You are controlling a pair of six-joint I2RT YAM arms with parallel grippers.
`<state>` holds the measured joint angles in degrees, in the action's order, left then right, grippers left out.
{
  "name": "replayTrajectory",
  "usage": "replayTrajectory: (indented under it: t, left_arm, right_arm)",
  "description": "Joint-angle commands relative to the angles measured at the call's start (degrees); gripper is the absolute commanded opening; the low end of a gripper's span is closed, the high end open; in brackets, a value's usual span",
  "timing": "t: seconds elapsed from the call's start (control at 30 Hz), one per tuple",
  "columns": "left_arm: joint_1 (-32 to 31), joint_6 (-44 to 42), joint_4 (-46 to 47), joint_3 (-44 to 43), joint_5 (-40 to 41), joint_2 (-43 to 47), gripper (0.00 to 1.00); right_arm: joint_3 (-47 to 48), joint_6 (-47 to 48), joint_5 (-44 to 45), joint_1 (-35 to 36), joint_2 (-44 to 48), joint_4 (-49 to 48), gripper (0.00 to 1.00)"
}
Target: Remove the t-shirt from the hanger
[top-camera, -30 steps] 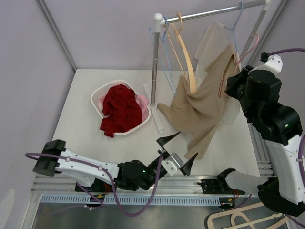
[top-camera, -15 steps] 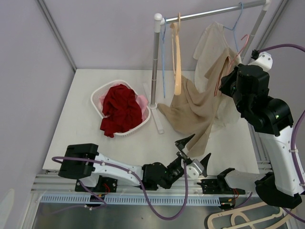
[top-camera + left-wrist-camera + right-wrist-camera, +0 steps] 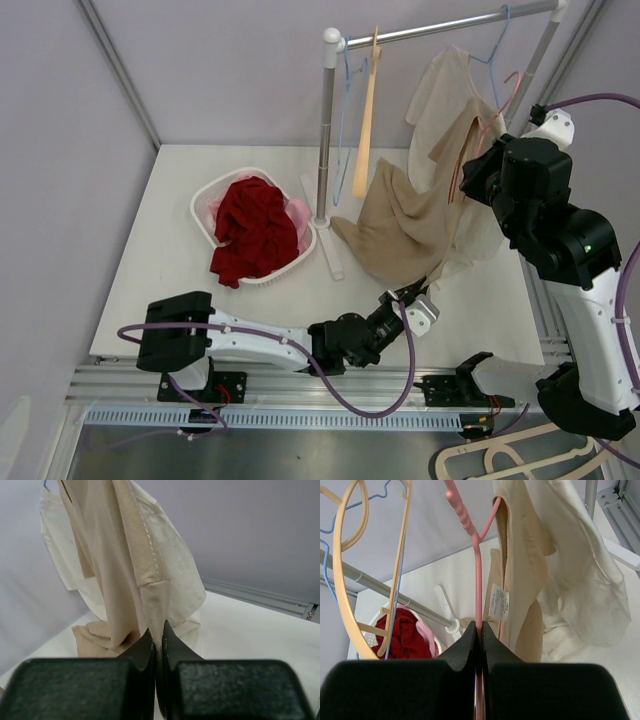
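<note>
A tan t-shirt (image 3: 405, 225) hangs off a pink hanger (image 3: 517, 88) by the rail's right end, its lower part draped onto the table. My left gripper (image 3: 407, 298) is low at the shirt's bottom edge; in the left wrist view it (image 3: 157, 636) is shut on a stitched fold of the tan t-shirt (image 3: 142, 555). My right gripper (image 3: 479, 630) is shut on one arm of the pink hanger, below its twisted neck. The shirt's collar and white label (image 3: 499, 601) hang right beside it. In the top view the right arm's wrist hides that grip.
A white basket (image 3: 203, 203) holding a red garment stands left of the rack's post (image 3: 325, 130). A wooden hanger (image 3: 365, 120) and a blue hanger (image 3: 344, 75) hang on the rail (image 3: 440, 28). A cream shirt (image 3: 440, 90) hangs behind the tan one. Spare hangers (image 3: 500, 465) lie at bottom right.
My left gripper moved right to the shirt's lower edge and went from wide open to shut on it. The wooden hanger swung back to hang straight. The right arm shifted slightly.
</note>
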<state>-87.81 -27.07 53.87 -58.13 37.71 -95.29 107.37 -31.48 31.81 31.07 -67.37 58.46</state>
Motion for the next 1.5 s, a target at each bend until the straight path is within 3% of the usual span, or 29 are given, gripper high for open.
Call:
replayTrajectory:
  t: [0.0, 0.3, 0.47, 0.67, 0.93, 1.03, 1.2, 1.37, 1.47]
  left_arm:
    - [1.0, 6.3, -2.4, -1.3, -1.1, 0.4, 0.01]
    - [-0.7, 6.0, -2.1, 1.9, -1.5, 2.6, 0.01]
    - [-8.1, 0.7, -2.3, 2.1, 2.0, 7.1, 0.01]
    - [-17.0, 0.4, 2.0, 5.0, 8.1, 8.1, 0.01]
    - [-19.0, -3.4, 10.4, 8.5, 11.9, 4.9, 0.01]
    - [-14.9, -0.9, 8.5, 7.7, 11.9, 5.5, 0.01]
    - [0.4, 13.1, -8.8, 4.3, -1.5, 8.2, 0.01]
    - [11.7, 12.9, -14.9, -9.9, -7.2, 3.6, 0.01]
    - [16.0, 14.4, -23.5, -20.8, -10.4, -1.4, 0.01]
  right_arm:
    - [3.8, -0.1, -0.4, 0.4, 0.5, -2.9, 0.0]
    - [5.6, 1.5, 0.5, 0.4, -1.8, -4.0, 0.0]
    - [5.6, 4.8, 4.3, 0.3, -5.0, -6.4, 0.0]
    - [6.8, 9.3, 6.5, -2.6, -9.8, -10.6, 0.0]
    - [13.8, 10.4, 2.4, -6.6, -15.0, -9.4, 0.0]
    - [15.0, 9.2, 0.6, -4.5, -14.2, -7.3, 0.0]
    - [14.2, 4.9, -2.6, -0.9, -10.4, -2.6, 0.0]
    - [7.2, 1.5, -6.3, 1.9, -4.0, 0.1, 0.0]
    - [5.6, 2.2, -9.2, 2.4, -2.1, 2.0, 0.0]
